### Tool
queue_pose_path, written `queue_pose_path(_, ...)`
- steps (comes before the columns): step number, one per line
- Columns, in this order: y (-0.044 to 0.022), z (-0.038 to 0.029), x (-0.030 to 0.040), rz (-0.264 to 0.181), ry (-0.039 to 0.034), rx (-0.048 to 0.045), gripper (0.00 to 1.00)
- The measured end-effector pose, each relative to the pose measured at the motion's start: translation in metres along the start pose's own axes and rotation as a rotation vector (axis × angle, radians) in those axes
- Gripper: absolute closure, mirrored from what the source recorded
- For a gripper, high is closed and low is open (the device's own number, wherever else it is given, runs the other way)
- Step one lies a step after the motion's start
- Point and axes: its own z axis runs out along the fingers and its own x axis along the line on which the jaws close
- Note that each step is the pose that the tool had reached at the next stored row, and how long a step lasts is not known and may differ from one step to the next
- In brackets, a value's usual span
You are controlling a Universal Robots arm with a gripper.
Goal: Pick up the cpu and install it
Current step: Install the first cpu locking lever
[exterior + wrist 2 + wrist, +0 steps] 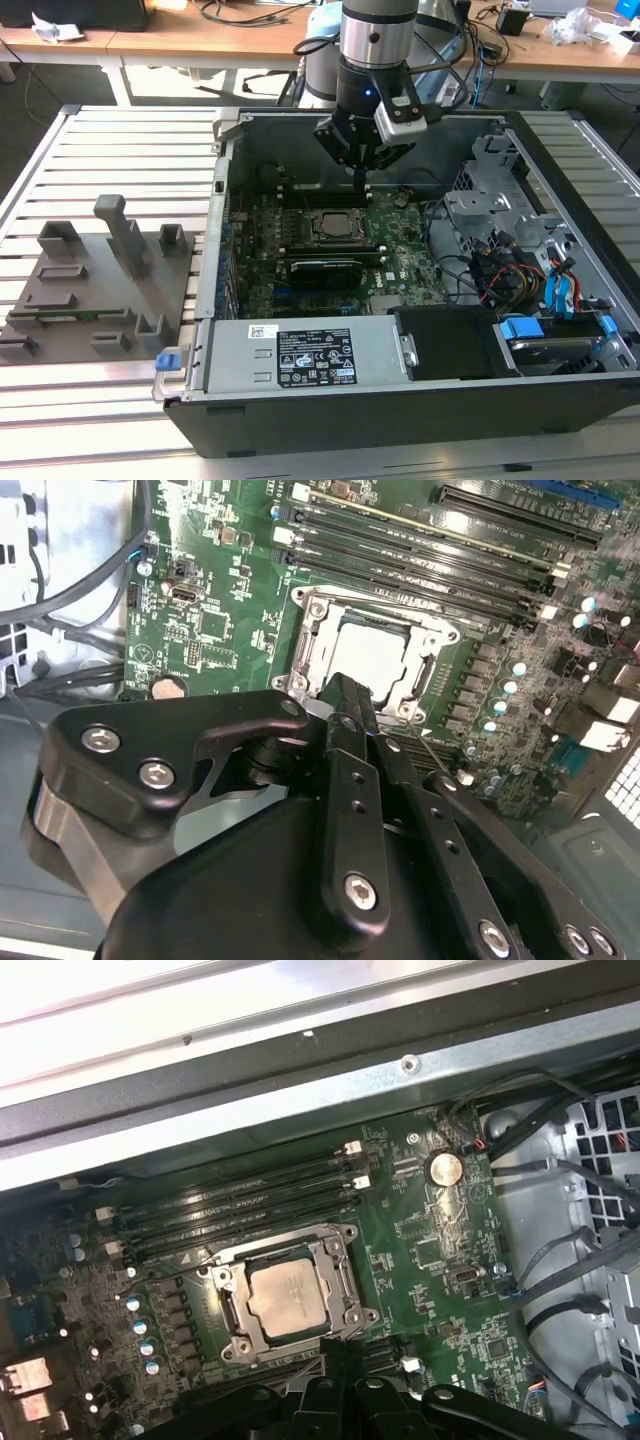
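Observation:
The cpu (pixel 288 1295) is a silvery square chip lying flat inside the metal-framed socket (pixel 345 1260) on the green motherboard (pixel 400 270), within the open computer case. In the exterior view the cpu (pixel 330 226) sits below and a little to the left of my gripper (pixel 361 180), which hangs above the board. In the second wrist view the gripper (pixel 348 695) has its black fingers (pixel 340 780) pressed together with nothing between them, their tips just short of the cpu (pixel 375 655). The gripper (pixel 335 1355) is apart from the chip.
Grey plastic fixture blocks (pixel 100 280) stand on the slatted table at the exterior view's left. Case walls (pixel 225 200) ring the board. A power supply (pixel 300 360) lies at the near side, with cables and drive bays (pixel 530 280) at the exterior view's right. Memory slots (pixel 240 1210) run beside the socket.

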Motion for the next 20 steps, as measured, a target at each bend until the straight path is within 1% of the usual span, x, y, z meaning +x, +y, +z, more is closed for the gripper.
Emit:
queue_pose_path(3, 0.0, 0.0, 0.0, -0.032, -0.0018, -0.0016, 0.89)
queue_pose_path(11, 0.0, 0.0, 0.0, -0.091, -0.005, -0.0044, 0.89)
queue_pose_path(15, 0.0, 0.0, 0.0, -0.131, -0.0072, -0.0064, 0.89)
queue_pose_path(19, 0.0, 0.0, 0.0, -0.159, -0.0087, -0.0076, 0.89)
queue_pose_path(20, 0.0, 0.0, 0.0, -0.174, -0.0095, -0.0084, 0.89)
